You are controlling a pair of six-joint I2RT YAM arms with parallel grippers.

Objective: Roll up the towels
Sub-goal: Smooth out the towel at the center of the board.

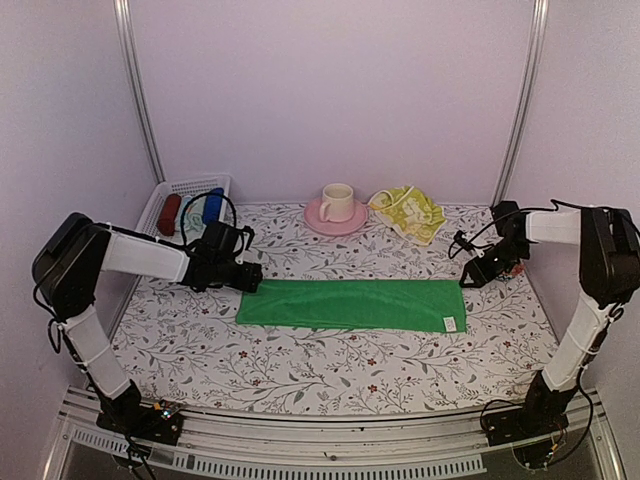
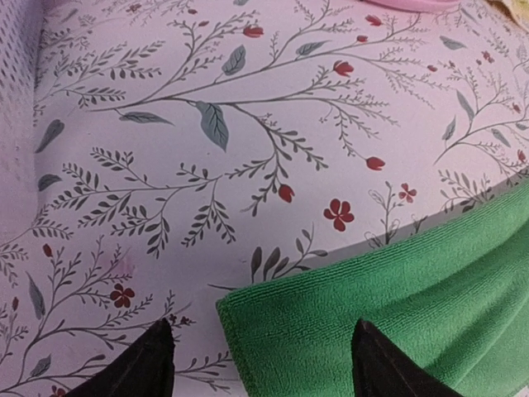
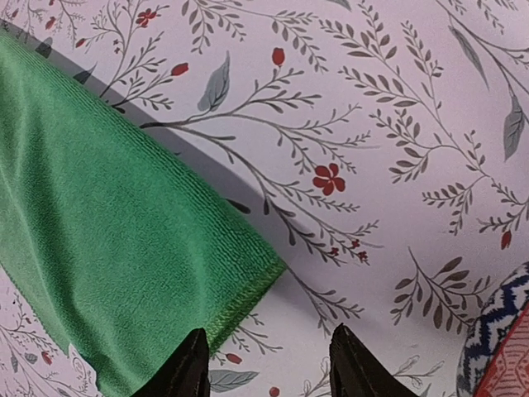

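The green towel (image 1: 350, 304) lies flat on the tabletop (image 1: 330, 372) as a long strip running left to right, a small white tag at its near right corner. The left claw (image 1: 250, 278) hangs low at the strip's left end, fingers spread and gripping nothing, the towel's corner lying below and between the tips. The right claw (image 1: 468, 280) hangs at the far right corner, also released, with the hem just beside one fingertip. The yellow towel (image 1: 408, 212) sits crumpled at the back right, next to a pink saucer (image 1: 318, 224) carrying a cup (image 1: 337, 201). A white basket (image 1: 190, 186) at the back left holds cloth rolls.
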